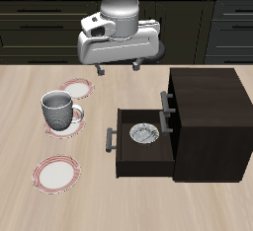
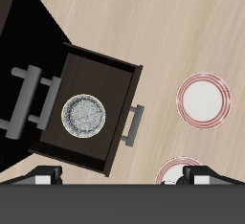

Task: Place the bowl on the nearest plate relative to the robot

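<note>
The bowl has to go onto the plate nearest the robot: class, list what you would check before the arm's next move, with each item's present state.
1. Drawer pulled open: ok.
2. Bowl in the open drawer, nothing over it: ok.
3. Tool empty: ok; it hangs above the table, holding nothing.
4. Tool open enough for the bowl's rim: ok.
5. Farthest-back plate bare: ok, though partly behind the mug.
6. Mug off that plate: ok; it stands on the middle plate.

Rearmost plate (image 1: 75, 88) partly hidden behind mug (image 1: 57, 110), another plate (image 2: 172, 173) cut off by end effector (image 2: 122, 177) housing
</note>
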Tool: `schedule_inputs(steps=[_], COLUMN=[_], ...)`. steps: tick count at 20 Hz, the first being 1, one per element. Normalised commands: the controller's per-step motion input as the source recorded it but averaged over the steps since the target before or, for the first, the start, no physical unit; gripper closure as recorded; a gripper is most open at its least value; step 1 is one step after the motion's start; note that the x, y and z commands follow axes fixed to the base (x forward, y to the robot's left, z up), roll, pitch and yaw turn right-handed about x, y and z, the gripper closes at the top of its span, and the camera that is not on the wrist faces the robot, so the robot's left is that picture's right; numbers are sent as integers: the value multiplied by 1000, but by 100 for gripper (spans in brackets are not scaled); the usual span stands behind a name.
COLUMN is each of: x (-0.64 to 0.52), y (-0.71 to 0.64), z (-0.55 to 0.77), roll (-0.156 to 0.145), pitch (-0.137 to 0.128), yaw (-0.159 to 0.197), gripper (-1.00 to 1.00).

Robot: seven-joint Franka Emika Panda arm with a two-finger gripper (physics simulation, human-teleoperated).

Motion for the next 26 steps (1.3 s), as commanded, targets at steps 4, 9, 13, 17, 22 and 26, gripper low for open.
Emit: schedule_inputs(steps=[4, 9, 13, 17, 22, 26], x=[41, 177, 148, 36, 63, 40], y=[27, -58, -19, 110, 174, 9], z=[41, 24, -127, -77, -43, -17], roll=[-3, 23, 61, 48, 37, -8], pitch=[-41, 6, 34, -5, -37, -31], yaw=[219, 173, 283, 174, 253, 202], gripper=[-100, -100, -100, -100, -100, -100])
